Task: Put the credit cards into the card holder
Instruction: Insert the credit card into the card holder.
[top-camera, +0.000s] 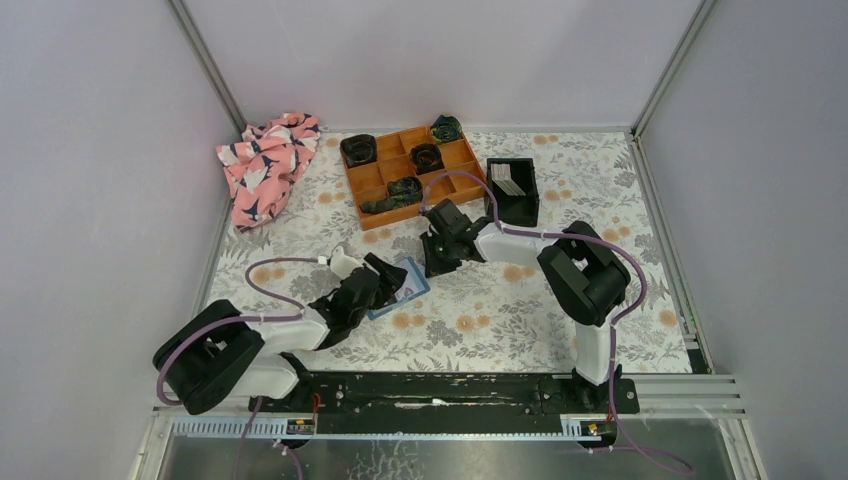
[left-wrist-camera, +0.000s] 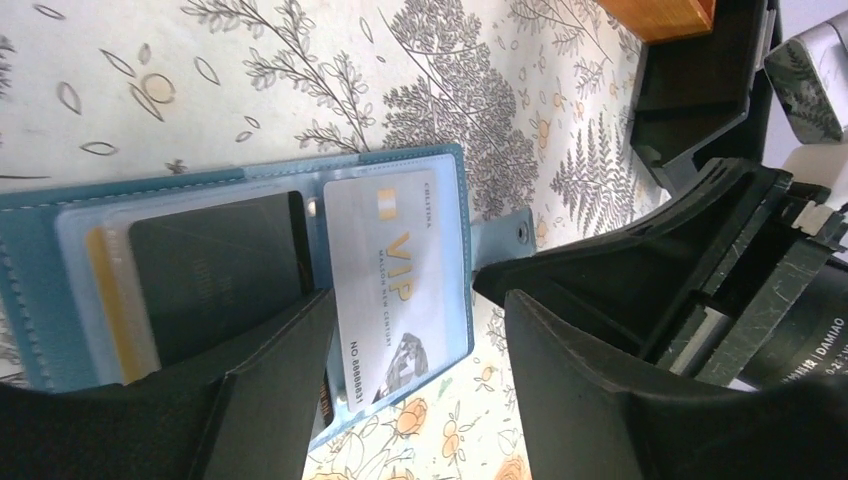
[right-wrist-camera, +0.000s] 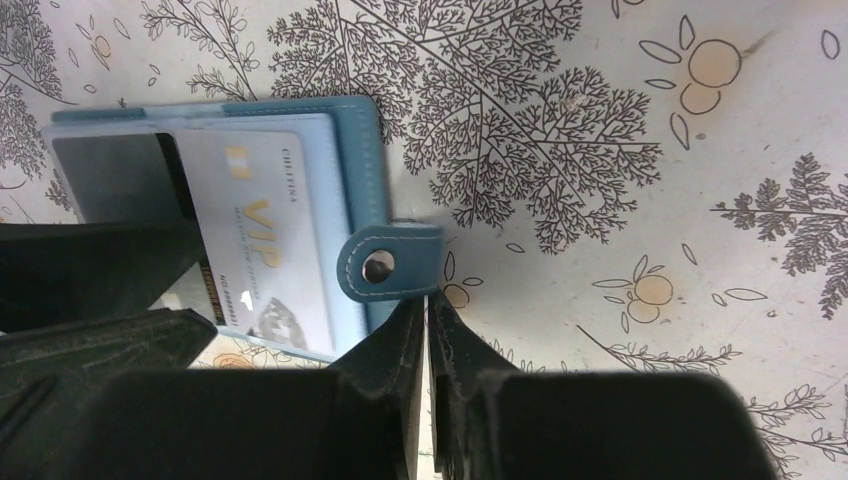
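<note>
Card holder (top-camera: 408, 283) open on table (top-camera: 520, 320), frame center, VIP card (left-wrist-camera: 395, 280) in pocket; other credit cards (top-camera: 508, 180) in black bin (top-camera: 526, 206), upper right. L claw (left-wrist-camera: 415, 320) spread, one finger (left-wrist-camera: 270, 400) on holder. R claw (right-wrist-camera: 428, 305) pressed together by snap tab (right-wrist-camera: 388, 262). Risk: finger drags holder, card slips out.

Left gripper (left-wrist-camera: 418, 310) hangs over the holder (right-wrist-camera: 355, 140), jaws apart, arm stretched low; right gripper (right-wrist-camera: 428, 305) is at the holder's edge, fingers (right-wrist-camera: 480, 390) pressed together.

The floral-print table (top-camera: 500, 330) carried an orange compartment tray (top-camera: 367, 184), a black bin (top-camera: 527, 207) and a pink cloth (top-camera: 268, 160). The open card holder (top-camera: 408, 285) lay near the middle.
</note>
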